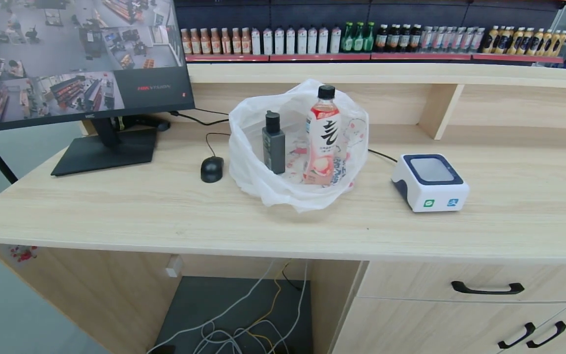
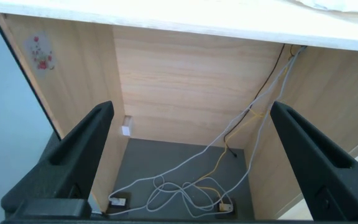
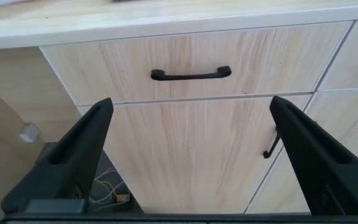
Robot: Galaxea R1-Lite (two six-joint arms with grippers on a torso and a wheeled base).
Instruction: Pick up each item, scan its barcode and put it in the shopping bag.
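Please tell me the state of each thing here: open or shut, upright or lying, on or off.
shopping bag: open, upright.
pink bottle: capped, upright in the bag.
grey bottle: capped, upright in the bag.
monitor: on.
top drawer: shut.
left tool: open, empty.
right tool: open, empty.

the head camera looks down from above onto the counter (image 1: pixel 116 211) and its front. both wrist cameras sit low, close to that front: cables (image 2: pixel 185 186) show between the left jaws, a drawer handle (image 3: pixel 191 74) between the right jaws; the head view shares both.
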